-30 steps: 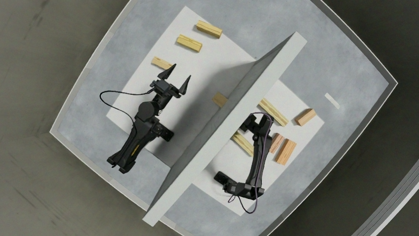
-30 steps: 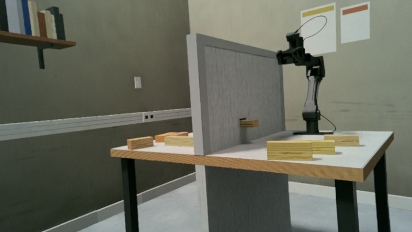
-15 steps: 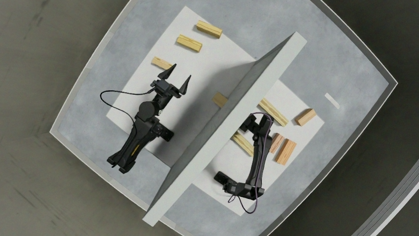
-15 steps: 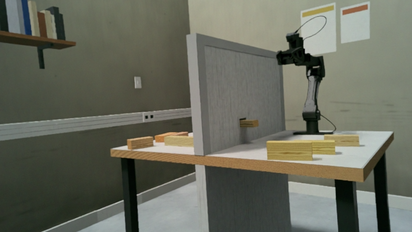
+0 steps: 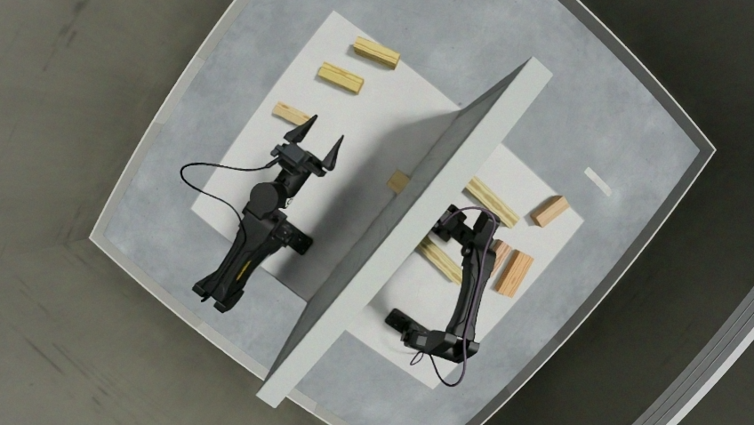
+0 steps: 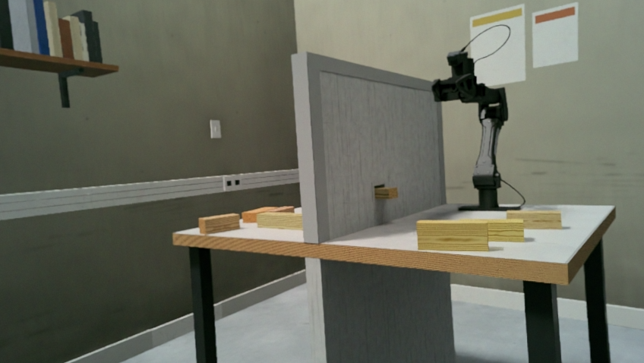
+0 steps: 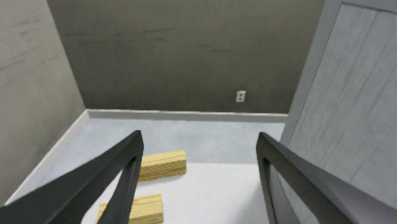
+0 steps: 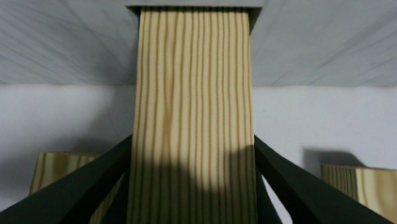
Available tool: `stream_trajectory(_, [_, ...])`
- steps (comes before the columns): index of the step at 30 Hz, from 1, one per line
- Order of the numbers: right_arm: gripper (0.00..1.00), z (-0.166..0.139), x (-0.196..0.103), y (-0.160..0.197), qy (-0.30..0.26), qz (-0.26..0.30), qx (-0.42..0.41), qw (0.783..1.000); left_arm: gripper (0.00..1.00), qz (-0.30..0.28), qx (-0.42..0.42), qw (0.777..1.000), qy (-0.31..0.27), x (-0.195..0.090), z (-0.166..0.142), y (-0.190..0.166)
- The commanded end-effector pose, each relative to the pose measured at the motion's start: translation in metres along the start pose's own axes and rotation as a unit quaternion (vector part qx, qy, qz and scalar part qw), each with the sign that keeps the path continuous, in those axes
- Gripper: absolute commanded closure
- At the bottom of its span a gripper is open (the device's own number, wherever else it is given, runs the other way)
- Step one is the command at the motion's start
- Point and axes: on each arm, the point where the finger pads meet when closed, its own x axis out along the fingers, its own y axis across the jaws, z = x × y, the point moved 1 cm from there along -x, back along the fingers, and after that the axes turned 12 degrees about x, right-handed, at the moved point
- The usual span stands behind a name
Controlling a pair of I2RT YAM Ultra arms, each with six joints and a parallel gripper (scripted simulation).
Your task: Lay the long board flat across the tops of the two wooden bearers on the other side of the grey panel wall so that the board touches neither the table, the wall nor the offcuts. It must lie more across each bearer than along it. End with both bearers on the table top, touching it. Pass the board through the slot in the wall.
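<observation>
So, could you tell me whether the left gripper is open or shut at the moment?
Open: the left gripper's fingers stand wide apart, with nothing between them.

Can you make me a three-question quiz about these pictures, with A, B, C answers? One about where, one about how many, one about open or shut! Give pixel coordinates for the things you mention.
1. Where is the long board [image 5: 397,181] [image 6: 386,193] [image 8: 193,113]?
A) On the floor
B) Through the wall's slot
C) On a bookshelf

2. How many posters [image 6: 554,42] are there?
A) Two
B) Five
C) None

3. The left gripper [image 5: 330,124] [image 6: 452,89] [image 7: 199,138] is:
A) Shut on a block
B) Shut, empty
C) Open

Answers:
1: B, its end sticks out of the wall [image 5: 404,232] [image 6: 383,135] [image 7: 348,94] [image 8: 71,47].
2: A, yellow-striped and orange-striped.
3: C, its fingers are apart with nothing between.
</observation>
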Motion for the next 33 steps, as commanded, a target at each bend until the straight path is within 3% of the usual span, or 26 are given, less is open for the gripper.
stream_trajectory(1, [1.00, 0.018, -0.032, -0.001, -0.021, -0.017, -0.021, 0.999, 0.26, 0.000, 0.003, 1.000, -0.014, -0.003, 0.018, 0.000])
stream_trajectory(5, [1.00, -0.003, -0.027, 0.007, -0.011, 0.000, -0.002, 1.000, 0.26, 0.000, 0.003, 1.000, -0.014, -0.003, 0.018, 0.000])
stream_trajectory(10, [1.00, 0.015, -0.042, -0.003, -0.023, -0.023, -0.020, 0.999, 0.26, 0.000, 0.003, 1.000, -0.014, -0.003, 0.018, 0.000])
stream_trajectory(16, [1.00, -0.007, -0.041, 0.005, -0.018, -0.002, -0.010, 1.000, 0.26, 0.000, 0.003, 1.000, -0.014, -0.003, 0.018, 0.000])
stream_trajectory(18, [1.00, 0.002, -0.050, -0.002, -0.025, -0.014, -0.024, 0.999, 0.26, 0.000, 0.003, 1.000, -0.014, -0.003, 0.018, 0.000])
stream_trajectory(33, [1.00, -0.015, -0.062, -0.001, -0.027, -0.007, -0.020, 0.999, 0.26, 0.000, 0.003, 1.000, -0.014, -0.003, 0.018, 0.000])
